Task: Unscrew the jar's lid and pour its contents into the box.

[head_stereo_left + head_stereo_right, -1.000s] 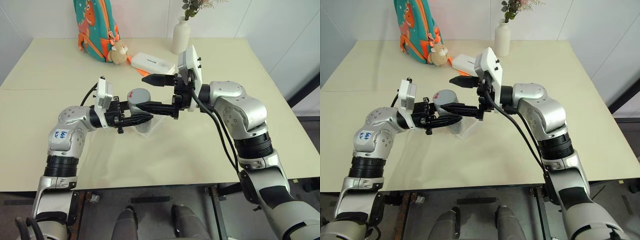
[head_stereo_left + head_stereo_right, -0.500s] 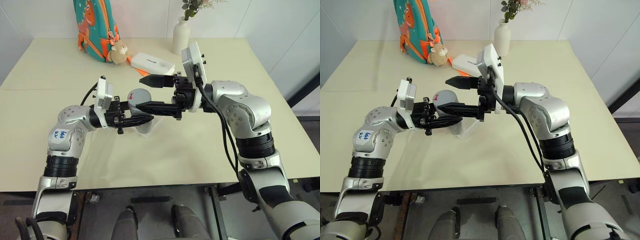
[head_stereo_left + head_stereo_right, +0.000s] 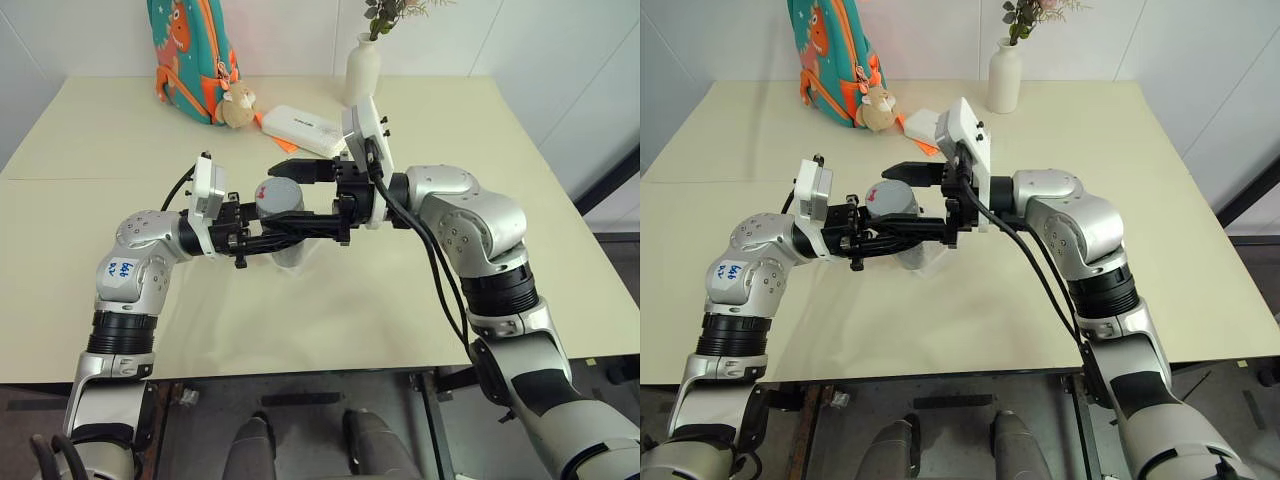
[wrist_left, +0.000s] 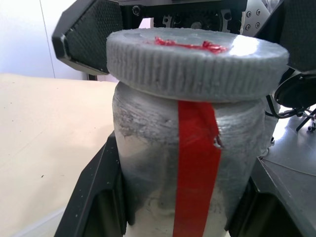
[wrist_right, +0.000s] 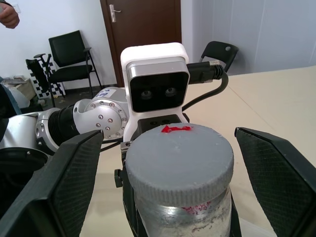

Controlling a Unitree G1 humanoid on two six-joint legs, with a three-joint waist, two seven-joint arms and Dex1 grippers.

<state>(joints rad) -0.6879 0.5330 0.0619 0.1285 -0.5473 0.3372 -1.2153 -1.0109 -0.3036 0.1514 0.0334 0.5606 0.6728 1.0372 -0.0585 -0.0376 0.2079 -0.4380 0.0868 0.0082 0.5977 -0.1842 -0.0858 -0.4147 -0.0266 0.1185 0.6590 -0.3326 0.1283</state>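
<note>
The left claw (image 4: 177, 207) is closed on the jar (image 4: 187, 173), with one black finger on each side of its body. The red mark (image 4: 195, 168) runs down the jar's side that faces the wrist. The grey lid (image 4: 197, 64) sits on top. Beyond it, the right claw's fingers (image 4: 86, 37) stand apart on both sides of the lid. The pale surface (image 4: 44, 128) lies beside.

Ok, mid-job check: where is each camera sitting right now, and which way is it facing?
Head eyes: look forward and down over both arms at the jar, held by the left gripper.
Left wrist: looks along its fingers at the jar's red stripe and lid.
Right wrist: faces the lid between its spread fingers, left arm behind.
Shared: both wrist views show jar and lid, from opposite sides.
</note>
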